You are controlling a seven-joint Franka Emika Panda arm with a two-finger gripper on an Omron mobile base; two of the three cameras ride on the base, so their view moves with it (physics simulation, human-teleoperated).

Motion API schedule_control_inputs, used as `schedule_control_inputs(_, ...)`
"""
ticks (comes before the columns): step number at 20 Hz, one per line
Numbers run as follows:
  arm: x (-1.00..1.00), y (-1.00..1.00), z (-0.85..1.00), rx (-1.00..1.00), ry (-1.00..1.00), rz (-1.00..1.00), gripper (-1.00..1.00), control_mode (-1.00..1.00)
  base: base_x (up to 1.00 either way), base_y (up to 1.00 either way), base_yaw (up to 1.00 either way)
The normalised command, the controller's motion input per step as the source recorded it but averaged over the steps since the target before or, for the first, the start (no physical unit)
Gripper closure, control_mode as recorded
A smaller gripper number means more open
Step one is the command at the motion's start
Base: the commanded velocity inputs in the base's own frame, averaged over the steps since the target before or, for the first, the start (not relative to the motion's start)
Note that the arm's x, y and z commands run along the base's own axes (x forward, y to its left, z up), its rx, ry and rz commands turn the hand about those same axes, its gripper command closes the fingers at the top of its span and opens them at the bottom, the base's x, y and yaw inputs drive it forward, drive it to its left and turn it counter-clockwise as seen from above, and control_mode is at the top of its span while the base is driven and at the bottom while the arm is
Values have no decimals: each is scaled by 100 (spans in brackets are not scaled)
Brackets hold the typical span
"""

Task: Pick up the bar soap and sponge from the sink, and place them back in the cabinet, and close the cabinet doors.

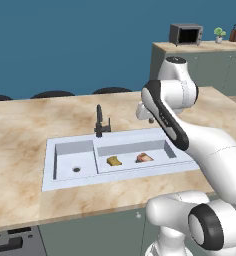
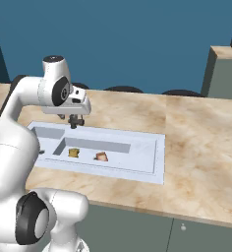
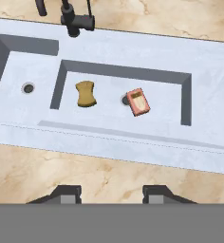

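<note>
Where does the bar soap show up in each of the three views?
Left base view: the bar soap lies in the longer basin, right of the sponge.
Right base view: bar soap in the same basin, right of the sponge.
Hand view: bar soap right of centre, beside the basin's drain.
Shared landmark: the black faucet behind the sink.

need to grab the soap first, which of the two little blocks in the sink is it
The bar soap is the pinkish-red block with a paler face, lying beside the drain in the longer basin. The mustard-yellow one is the sponge.
</note>
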Motion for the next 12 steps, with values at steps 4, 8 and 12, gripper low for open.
schedule_control_inputs(4, 4, 0, 0, 0, 0, 0, -100, -100, 0, 0, 0)
schedule_control_inputs(8, 2, -2, 0, 0, 3, 0, -100, -100, 0, 0, 0)
schedule_control_inputs(12, 0, -5, 0, 1, 9, 0, -100, -100, 0, 0, 0)
